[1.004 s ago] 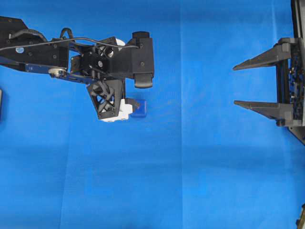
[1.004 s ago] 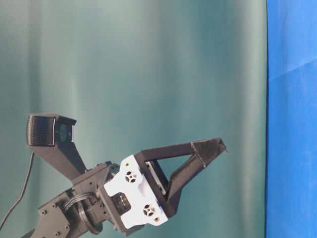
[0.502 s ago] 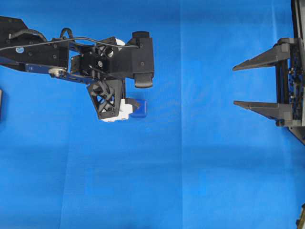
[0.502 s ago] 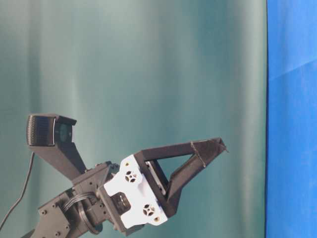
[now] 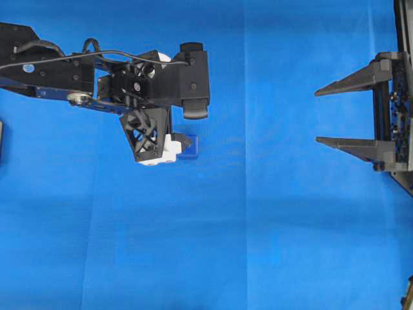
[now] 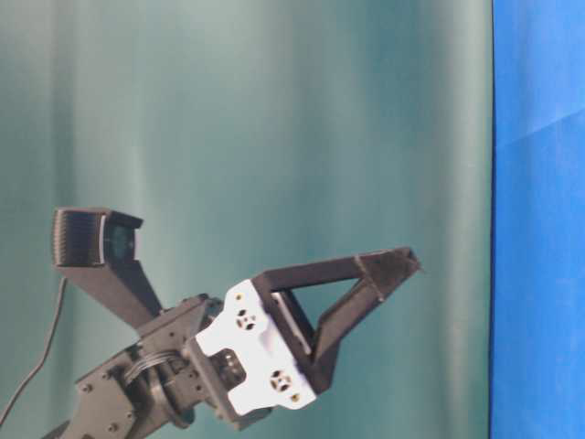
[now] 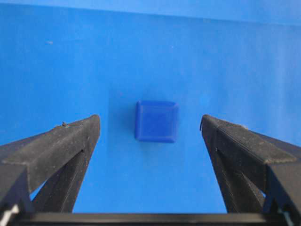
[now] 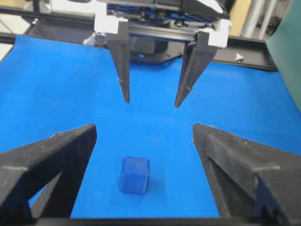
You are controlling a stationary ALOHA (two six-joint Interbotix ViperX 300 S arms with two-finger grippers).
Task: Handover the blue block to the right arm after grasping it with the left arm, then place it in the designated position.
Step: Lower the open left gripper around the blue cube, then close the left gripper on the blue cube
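We hover left gripper (image 7: 150, 129) above blue block (image 7: 156, 121), jaws wide; lower squarely, centre block, then close. Right gripper (image 5: 317, 116) also spread, empty.

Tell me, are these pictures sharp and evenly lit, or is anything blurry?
Left wrist view: the blue block is sharp, the near fingers soft. Right wrist view: the background past the cloth is bright and blurred. Overhead view: even light, with cloth creases showing.

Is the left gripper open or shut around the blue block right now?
Open. The left gripper has its fingers spread wide on either side of the blue block, with clear cloth showing between.
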